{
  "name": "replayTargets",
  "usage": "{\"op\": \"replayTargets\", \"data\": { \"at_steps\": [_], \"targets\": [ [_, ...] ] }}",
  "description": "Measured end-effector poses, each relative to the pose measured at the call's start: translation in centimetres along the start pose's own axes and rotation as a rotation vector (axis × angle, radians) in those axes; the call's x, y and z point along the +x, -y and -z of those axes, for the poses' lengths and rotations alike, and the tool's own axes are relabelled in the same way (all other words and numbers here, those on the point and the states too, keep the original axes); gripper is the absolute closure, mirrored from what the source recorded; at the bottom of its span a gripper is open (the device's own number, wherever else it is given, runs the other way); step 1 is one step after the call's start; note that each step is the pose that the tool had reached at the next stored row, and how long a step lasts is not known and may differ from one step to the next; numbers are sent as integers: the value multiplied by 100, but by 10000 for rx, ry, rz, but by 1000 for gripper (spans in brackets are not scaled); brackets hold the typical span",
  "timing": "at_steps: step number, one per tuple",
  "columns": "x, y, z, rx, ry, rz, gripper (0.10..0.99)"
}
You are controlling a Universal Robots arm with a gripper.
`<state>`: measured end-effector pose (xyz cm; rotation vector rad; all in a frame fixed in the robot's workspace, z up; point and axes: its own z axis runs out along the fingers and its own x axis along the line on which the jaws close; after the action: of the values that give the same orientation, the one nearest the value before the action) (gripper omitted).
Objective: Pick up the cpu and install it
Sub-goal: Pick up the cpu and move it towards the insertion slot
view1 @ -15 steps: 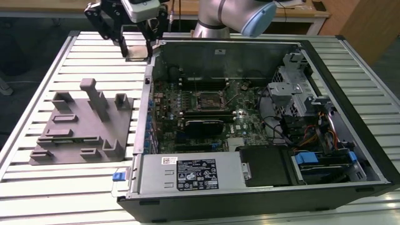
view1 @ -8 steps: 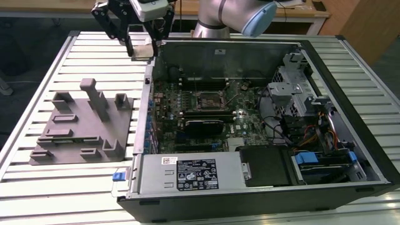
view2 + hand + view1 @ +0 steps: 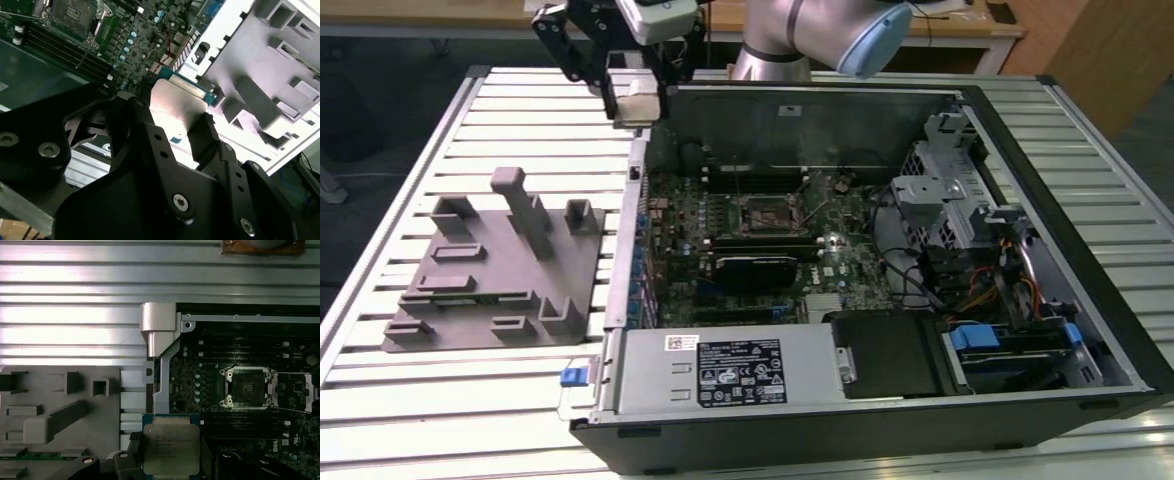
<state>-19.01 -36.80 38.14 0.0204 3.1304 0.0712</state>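
Pick: done | my gripper [image 3: 167,125] is clenched on the cpu [image 3: 171,447], in the air above the case [image 3: 801,120] far corner, exterior view's left | socket [image 3: 247,386] open, empty | install: I judge not yet done

So it's a slatted aluminium table [image 3: 520,120], grey plastic fixture block [image 3: 494,265] sitting flat on it, open PC case [image 3: 827,120] lying just beside, on the exterior view's right.

Only "DELL" on the motherboard can be read clearly; fine print is carried by the black label [image 3: 740,372] on the power supply [image 3: 654,380] and by the cpu [image 3: 171,447].
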Motion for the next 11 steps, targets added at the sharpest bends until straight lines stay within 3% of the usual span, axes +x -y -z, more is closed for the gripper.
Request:
{"op": "replayTargets", "data": {
  "at_steps": [11],
  "targets": [
    [-177, -36, -4, 0, 0, 0, 545]
  ]
}}
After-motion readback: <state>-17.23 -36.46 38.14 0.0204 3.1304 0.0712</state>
